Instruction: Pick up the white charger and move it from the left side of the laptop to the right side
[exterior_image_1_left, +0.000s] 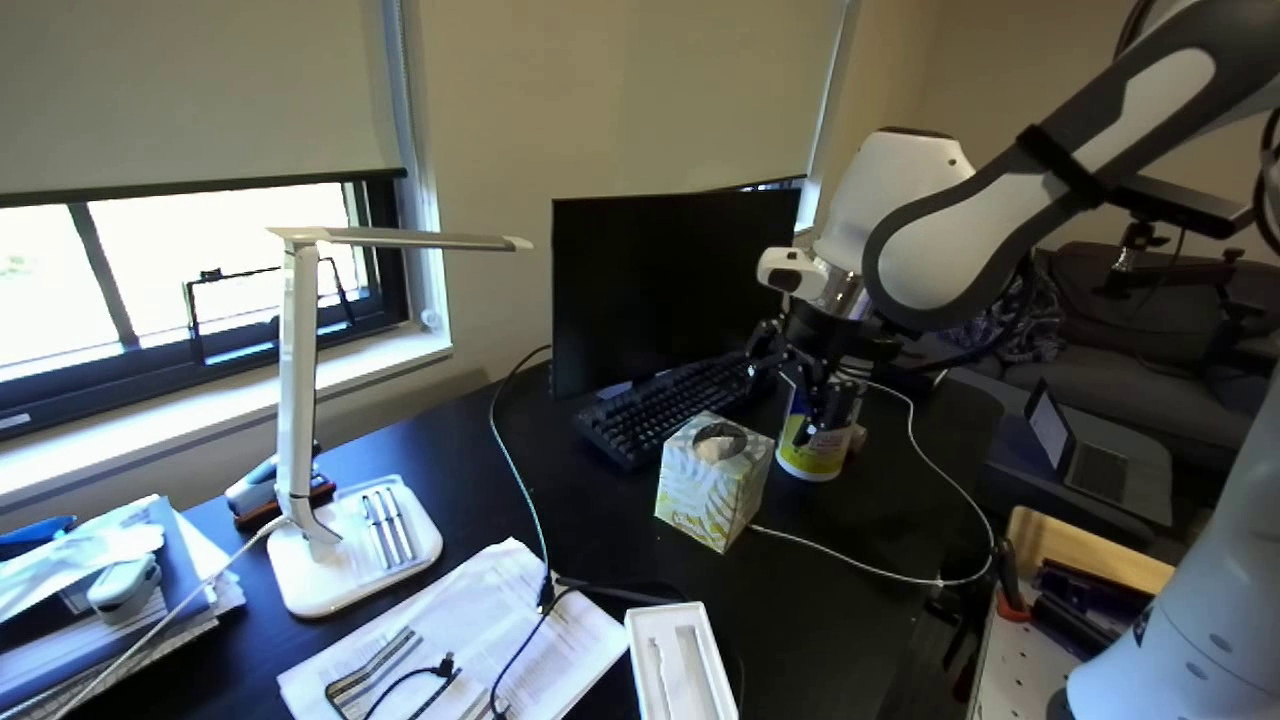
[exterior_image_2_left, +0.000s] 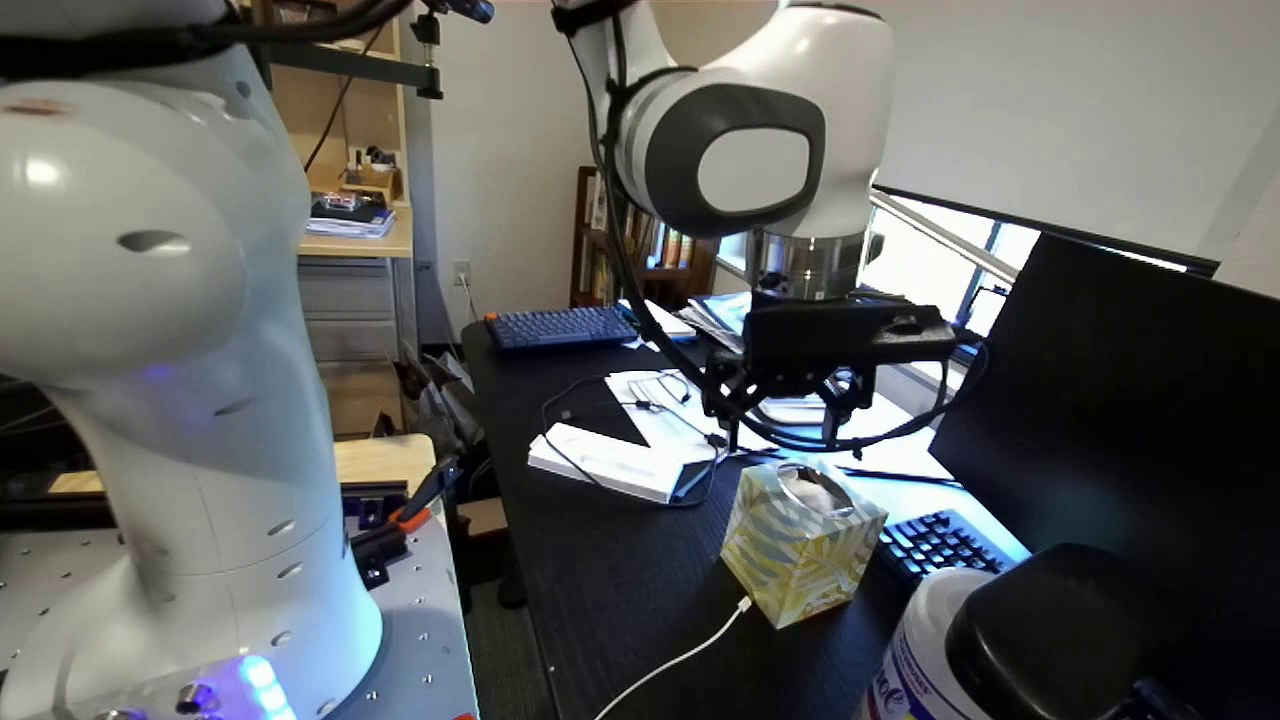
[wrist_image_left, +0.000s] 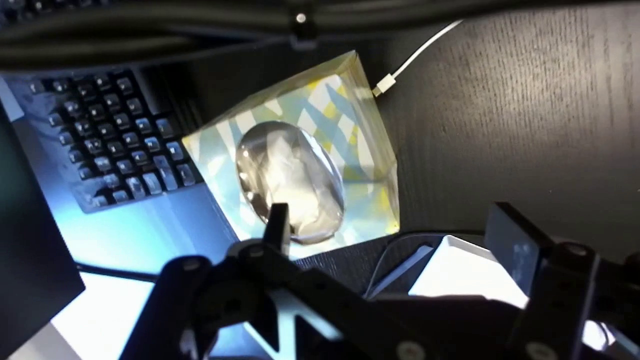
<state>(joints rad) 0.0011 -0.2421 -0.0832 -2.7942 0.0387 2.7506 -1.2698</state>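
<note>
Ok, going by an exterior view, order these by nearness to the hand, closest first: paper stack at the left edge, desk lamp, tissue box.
1. Tissue box, near the picture's middle.
2. Desk lamp, well to its left.
3. Paper stack, farthest, at the left edge.

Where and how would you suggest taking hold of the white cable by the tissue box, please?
I would grip the cable by its connector, from above, on the side away from the tissue box. The connector is thicker than the cable and lies on the desk, its tip towards the tissue box, so a grip across its narrow width should probably clear the tissue box.
</note>
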